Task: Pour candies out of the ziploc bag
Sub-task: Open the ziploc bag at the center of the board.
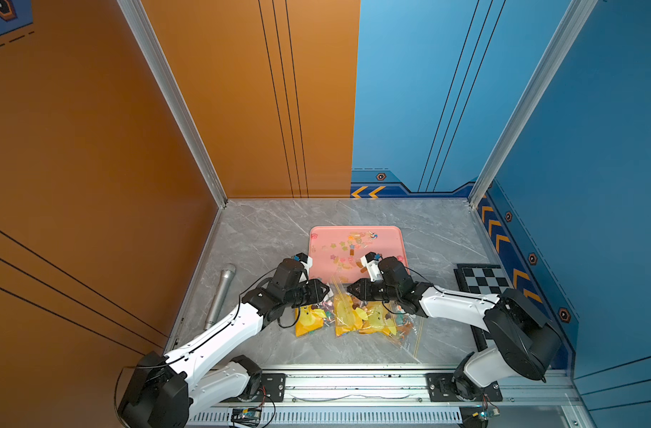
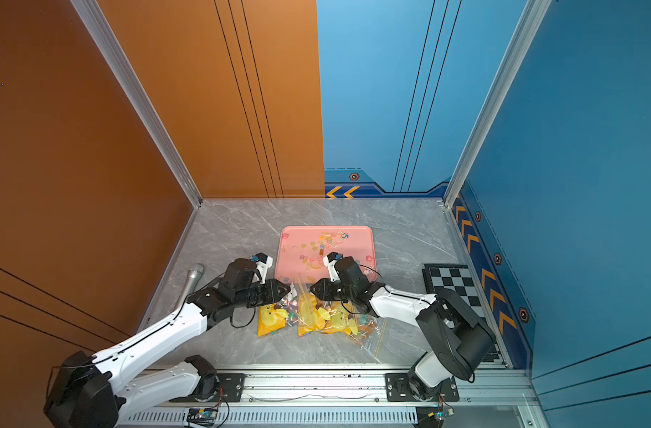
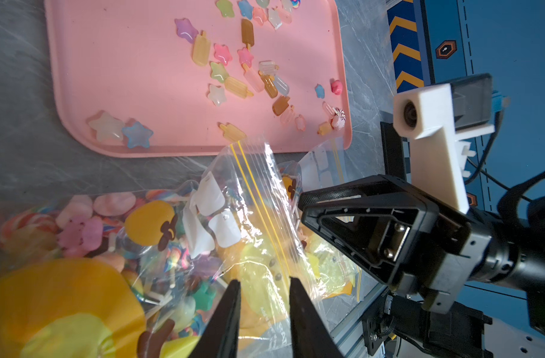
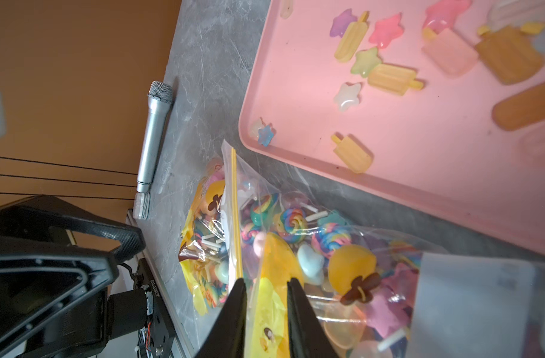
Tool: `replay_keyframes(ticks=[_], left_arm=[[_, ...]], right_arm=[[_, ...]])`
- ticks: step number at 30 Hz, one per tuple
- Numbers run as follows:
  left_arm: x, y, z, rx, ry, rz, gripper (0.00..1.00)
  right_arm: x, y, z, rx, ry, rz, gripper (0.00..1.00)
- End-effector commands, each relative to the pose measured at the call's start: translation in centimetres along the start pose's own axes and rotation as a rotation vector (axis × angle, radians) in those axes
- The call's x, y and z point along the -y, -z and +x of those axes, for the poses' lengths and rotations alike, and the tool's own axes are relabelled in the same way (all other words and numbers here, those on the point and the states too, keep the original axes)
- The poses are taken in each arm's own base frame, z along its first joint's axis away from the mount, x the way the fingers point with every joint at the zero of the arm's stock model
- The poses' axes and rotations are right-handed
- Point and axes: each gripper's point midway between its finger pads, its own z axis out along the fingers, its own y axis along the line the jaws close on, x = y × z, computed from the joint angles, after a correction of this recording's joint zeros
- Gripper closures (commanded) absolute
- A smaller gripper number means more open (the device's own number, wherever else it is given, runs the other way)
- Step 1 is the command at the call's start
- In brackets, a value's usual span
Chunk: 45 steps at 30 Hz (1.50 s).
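- The left end effector (image 3: 263, 280) had its jaws a little apart, with clear film of the bag (image 3: 252, 186) between them. Whether they truly pinched it could not be told.
- The right end effector (image 4: 266, 280) faced it across the bag and showed the same: a narrow gap with film and a yellow piece in it, grip uncertain.
- The bag lay on the table (image 1: 279, 229) just beside the near rim of the tray (image 3: 110, 77). Its yellow zip strip was raised between the two arms, and most of the candies (image 4: 293, 221) were inside.
- The bag looked thin, limp and slippery. Flat film would likely slide from the jaws, so the stiffer zip strip or a bunched bottom corner seemed the safest hold.
- The candies seemed small, hard and light, likely to shift and spill in a rush. Others lay scattered on the tray.
- A microphone (image 1: 222, 292) lay well apart, by the orange wall.
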Motion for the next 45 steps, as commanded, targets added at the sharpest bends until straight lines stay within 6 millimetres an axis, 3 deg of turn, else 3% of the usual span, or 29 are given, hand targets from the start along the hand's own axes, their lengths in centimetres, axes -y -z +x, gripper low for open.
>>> replay_keyframes(ticks=[1, 9, 25, 38, 45], left_arm=[[-0.7, 0.2, 0.2, 0.002, -0.003, -0.017, 0.70], [-0.6, 0.2, 0.1, 0.004, -0.001, -0.015, 0.70], [-0.8, 0.4, 0.2, 0.006, -0.004, -0.020, 0.70], [-0.1, -1.4, 1.1, -0.036, -0.035, -0.044, 0.70], [1.5, -2.8, 0.6, -0.035, -0.062, -0.017, 0.67]], right_arm=[[-0.1, 0.3, 0.1, 0.008, -0.002, 0.008, 0.75], [-0.6, -0.8, 1.1, -0.022, 0.006, -0.006, 0.75], [-1.2, -0.8, 1.5, -0.032, 0.024, -0.012, 0.75], [-1.7, -1.7, 2.7, -0.063, 0.049, -0.001, 0.75], [-1.7, -1.7, 2.8, -0.062, 0.057, 0.011, 0.75]])
